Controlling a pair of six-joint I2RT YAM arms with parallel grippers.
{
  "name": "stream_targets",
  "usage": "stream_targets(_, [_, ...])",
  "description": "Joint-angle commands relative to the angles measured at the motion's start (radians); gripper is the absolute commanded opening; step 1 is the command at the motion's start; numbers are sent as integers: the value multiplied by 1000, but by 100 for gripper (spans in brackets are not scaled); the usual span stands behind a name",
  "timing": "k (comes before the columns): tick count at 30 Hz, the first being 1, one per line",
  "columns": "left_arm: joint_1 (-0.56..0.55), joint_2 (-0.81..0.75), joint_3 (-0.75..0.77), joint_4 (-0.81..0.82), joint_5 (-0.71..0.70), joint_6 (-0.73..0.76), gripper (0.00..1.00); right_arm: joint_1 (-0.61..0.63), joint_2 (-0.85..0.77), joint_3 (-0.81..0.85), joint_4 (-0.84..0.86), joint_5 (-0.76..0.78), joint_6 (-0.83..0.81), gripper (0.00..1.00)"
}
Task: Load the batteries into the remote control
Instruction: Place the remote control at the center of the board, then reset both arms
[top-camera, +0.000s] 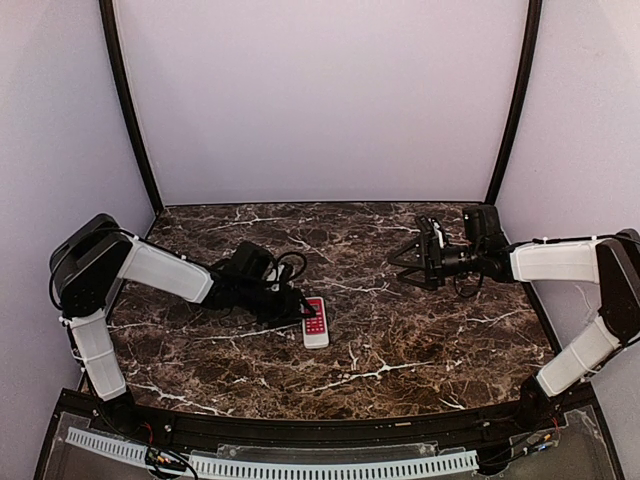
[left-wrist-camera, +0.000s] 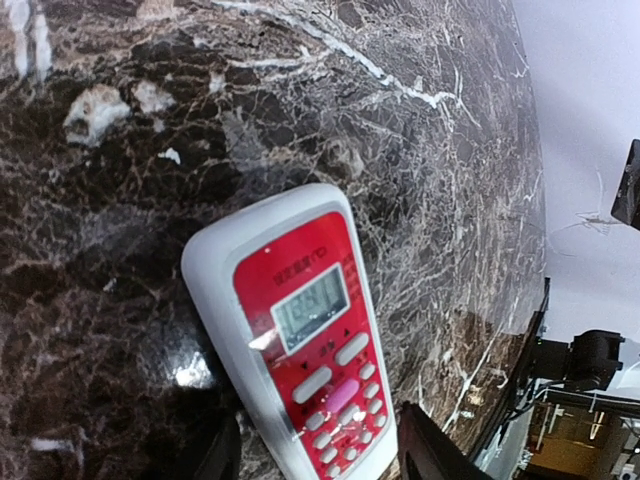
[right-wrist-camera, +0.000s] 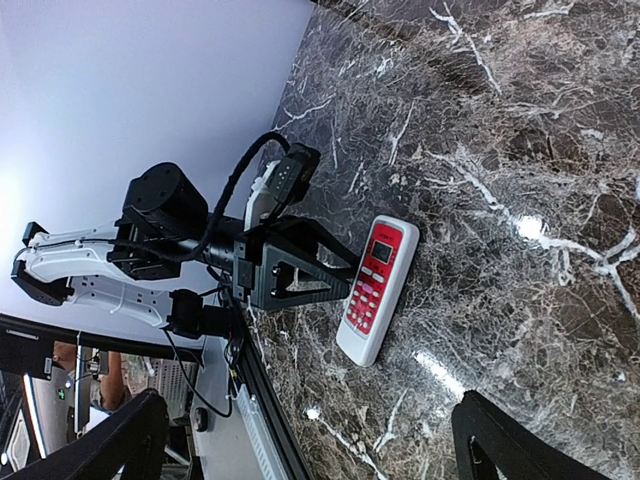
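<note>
The remote control lies flat and face up on the marble table, red front and small screen showing. It also shows in the left wrist view and the right wrist view. My left gripper is low at the remote's left side. In the left wrist view the left gripper is open, with a finger on each side of the remote's button end and a strip of table between the left finger and the remote. My right gripper is open and empty, raised at the right, well apart from the remote. No batteries are in view.
A black rail runs along the table's near edge. Pale walls and two black posts close in the back and sides. Black cables loop above my left wrist.
</note>
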Motion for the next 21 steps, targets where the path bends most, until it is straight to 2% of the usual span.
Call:
stream_targets(1, [7,-26,44,-172,-68,83,57,4,0,-2,7,24,2,99])
stream_targets(5, [7,-51,89,-286,-127,169,65,9,-14,-7,-1,36,-17,99])
stream_targets(7, [7,-70,111,-338,-157,222,72,11,-26,3,-29,54,-46,99])
stream_targets(10, [8,-124,145,-424,-209,300,96,11,-46,31,-87,92,-114,99])
stream_targets(14, [21,-208,190,-516,-271,428,98,12,-82,57,-126,130,-209,99])
stream_targets(21, [153,-351,195,-600,-328,496,99,11,-159,46,-147,243,-316,98])
